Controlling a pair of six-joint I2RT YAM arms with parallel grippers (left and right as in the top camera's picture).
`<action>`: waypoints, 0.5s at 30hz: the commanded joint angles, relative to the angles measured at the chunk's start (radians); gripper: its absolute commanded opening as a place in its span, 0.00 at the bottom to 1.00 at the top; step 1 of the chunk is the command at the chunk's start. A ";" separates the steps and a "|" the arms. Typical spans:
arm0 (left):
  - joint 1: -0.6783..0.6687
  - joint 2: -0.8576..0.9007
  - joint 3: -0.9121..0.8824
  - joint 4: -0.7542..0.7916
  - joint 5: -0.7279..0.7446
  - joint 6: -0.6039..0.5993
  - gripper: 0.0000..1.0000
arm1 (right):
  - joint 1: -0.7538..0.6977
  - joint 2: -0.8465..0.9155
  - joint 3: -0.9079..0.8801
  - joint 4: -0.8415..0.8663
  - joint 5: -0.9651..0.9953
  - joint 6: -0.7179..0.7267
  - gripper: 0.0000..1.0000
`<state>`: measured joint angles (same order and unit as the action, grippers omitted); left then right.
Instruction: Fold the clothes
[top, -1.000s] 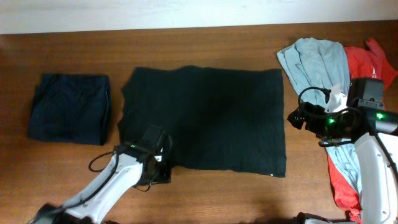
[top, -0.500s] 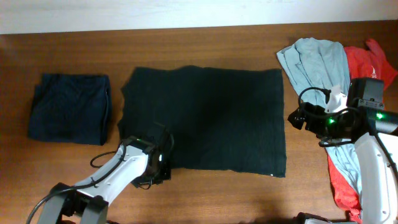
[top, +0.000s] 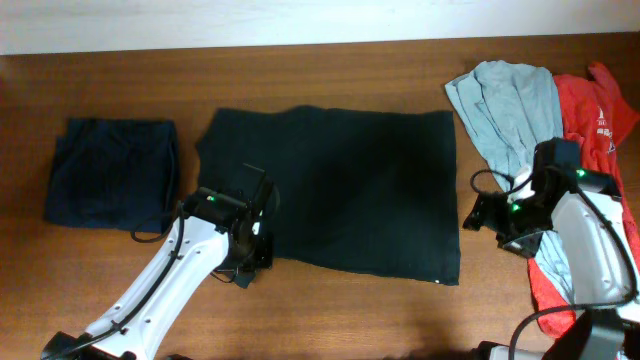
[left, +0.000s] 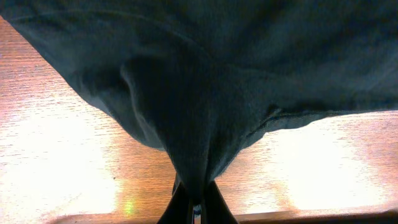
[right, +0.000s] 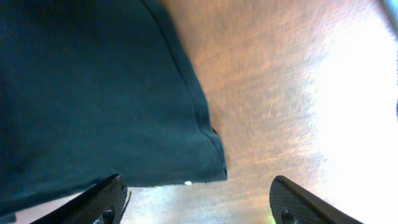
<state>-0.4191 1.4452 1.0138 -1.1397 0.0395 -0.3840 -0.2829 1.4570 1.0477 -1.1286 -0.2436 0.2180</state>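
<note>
Black garment (top: 340, 190), corner in left gripper (left: 196, 210)

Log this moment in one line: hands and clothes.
left hand: shut on black garment hem | right hand: open, over its near-right corner, empty | navy garment: folded, left side | blue-grey garment, red garment: heaped right

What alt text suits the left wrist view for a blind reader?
The left end effector is shut on a fold of the black garment, whose fabric fans out from the grip and fills the upper frame. The wooden table shows on either side.
</note>
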 joint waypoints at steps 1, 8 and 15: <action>-0.003 -0.013 0.013 -0.002 -0.022 0.023 0.01 | -0.005 0.010 -0.086 -0.024 0.001 0.008 0.79; -0.003 -0.013 0.013 -0.002 -0.022 0.023 0.01 | -0.005 0.010 -0.268 0.014 -0.097 0.008 0.77; -0.003 -0.013 0.013 -0.002 -0.022 0.023 0.01 | -0.005 0.010 -0.423 0.200 -0.179 0.071 0.62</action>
<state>-0.4191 1.4452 1.0138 -1.1393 0.0319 -0.3813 -0.2829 1.4685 0.6582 -0.9722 -0.3534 0.2573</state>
